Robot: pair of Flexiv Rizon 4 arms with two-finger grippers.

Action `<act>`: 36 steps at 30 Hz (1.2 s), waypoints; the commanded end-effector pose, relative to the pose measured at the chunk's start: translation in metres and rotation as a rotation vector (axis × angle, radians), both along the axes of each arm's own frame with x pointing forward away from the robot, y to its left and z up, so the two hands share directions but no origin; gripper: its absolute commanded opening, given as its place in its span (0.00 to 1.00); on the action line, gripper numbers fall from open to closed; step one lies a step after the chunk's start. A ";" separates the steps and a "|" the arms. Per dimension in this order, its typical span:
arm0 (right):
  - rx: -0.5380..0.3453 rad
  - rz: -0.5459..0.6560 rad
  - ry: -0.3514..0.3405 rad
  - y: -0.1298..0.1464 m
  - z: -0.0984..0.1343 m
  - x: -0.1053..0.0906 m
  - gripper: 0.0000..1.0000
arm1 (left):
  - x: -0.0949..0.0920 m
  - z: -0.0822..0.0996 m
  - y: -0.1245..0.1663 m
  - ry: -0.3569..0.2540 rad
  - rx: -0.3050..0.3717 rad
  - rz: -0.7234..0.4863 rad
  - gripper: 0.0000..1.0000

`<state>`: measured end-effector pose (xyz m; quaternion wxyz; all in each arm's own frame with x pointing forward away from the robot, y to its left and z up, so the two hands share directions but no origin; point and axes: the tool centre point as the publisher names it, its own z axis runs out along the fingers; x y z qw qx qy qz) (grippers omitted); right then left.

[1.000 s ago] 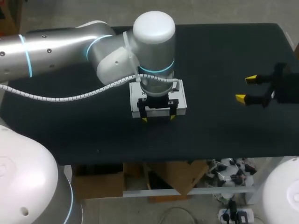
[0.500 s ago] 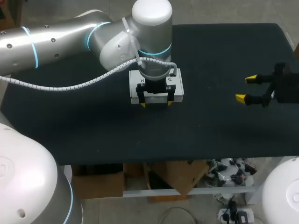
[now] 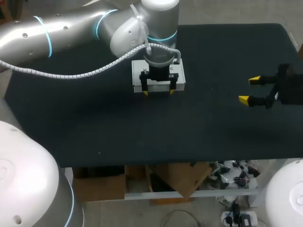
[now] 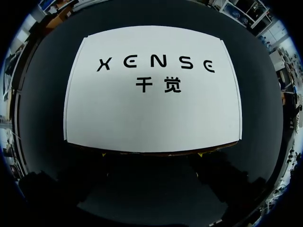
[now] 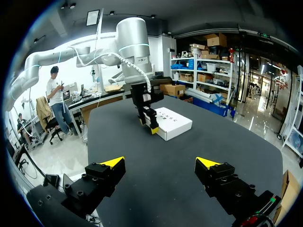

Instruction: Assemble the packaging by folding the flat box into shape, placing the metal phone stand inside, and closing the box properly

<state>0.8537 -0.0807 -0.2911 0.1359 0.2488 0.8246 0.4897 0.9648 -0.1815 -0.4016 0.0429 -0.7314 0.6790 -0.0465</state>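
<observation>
At the left gripper (image 3: pixel 159 92): fingers spread wide, both yellow tips sitting along the one edge of the box (image 4: pixel 151 118) that faces the robot, so nothing is clamped between them. Head view puts the two tips right at that near edge, each inboard of the box's corners. Left wrist view: only slivers of yellow peek out at the same edge, and the finger bodies are lost in shadow (cannot tell whether the tips press on the cardboard or merely sit against it).

Box: white, folded into a shallow closed shape, broad printed face up, lying flat on the black table (image 3: pixel 94 123). It sits toward the far side of the table, about midway across. From the right wrist view it reads as a low block, with the left gripper standing upright at one of its edges.

Outward from there, the left arm (image 3: pixel 71 33) comes in from the left side and reaches to the middle. Its wrist points straight down over the box and hides much of the top face in the head view. A white spiral cable (image 3: pixel 71 74) runs along the arm to the wrist.

Across the table, the right gripper (image 5: pixel 160 163): fingers wide apart, holding nothing, yellow tips above bare table. It hangs at the right side, well apart from the box, pointing across toward it.
</observation>
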 end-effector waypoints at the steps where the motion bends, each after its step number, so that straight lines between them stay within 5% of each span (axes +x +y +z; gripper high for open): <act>1: 0.004 0.002 -0.002 -0.001 0.000 -0.001 1.00 | 0.020 0.002 -0.004 0.019 0.019 0.008 1.00; 28: 0.004 0.002 -0.002 -0.001 0.000 -0.001 1.00 | 0.128 0.005 -0.002 0.009 -0.002 0.019 1.00; 36: 0.004 0.002 -0.002 -0.001 0.000 -0.001 1.00 | 0.136 0.011 0.004 -0.017 -0.024 0.010 1.00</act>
